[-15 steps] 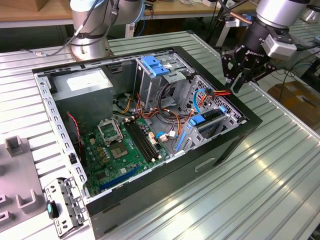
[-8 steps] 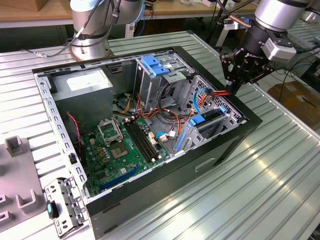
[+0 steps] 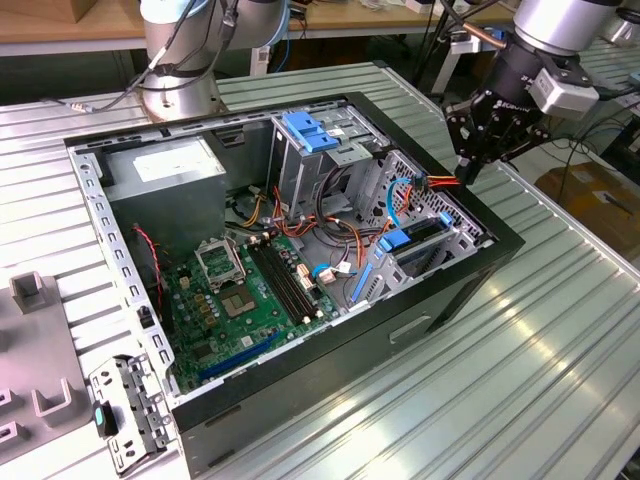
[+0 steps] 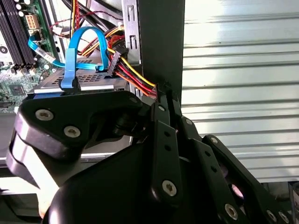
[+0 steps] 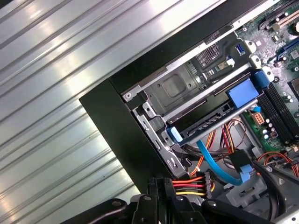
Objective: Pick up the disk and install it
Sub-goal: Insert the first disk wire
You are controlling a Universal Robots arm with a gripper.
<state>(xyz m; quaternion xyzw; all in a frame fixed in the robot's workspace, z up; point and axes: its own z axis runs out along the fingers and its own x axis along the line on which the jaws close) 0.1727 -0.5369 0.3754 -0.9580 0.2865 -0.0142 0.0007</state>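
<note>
Inside drive cage [image 5: 175, 88] | disk [image 3: 420, 233]: dark slab, blue rails, seated

The gripper [image 4: 163, 92] has its two black fingers [image 4: 161, 126] pressed side by side. Their tips sit at the rim of the black case wall [image 4: 161, 42], which runs off toward twelve o'clock. A bundle of red, yellow and black wires [image 4: 135, 77] meets the tips from ten o'clock, and is pinched between them. At nine to ten o'clock of the tips lies the drive cage, its grey metal perforated, with a blue flat cable [image 4: 86, 32] looping over it. Beyond it is the green motherboard [image 4: 14, 70]. From one to four o'clock stretches the ribbed metal table [image 4: 238, 70].
</note>
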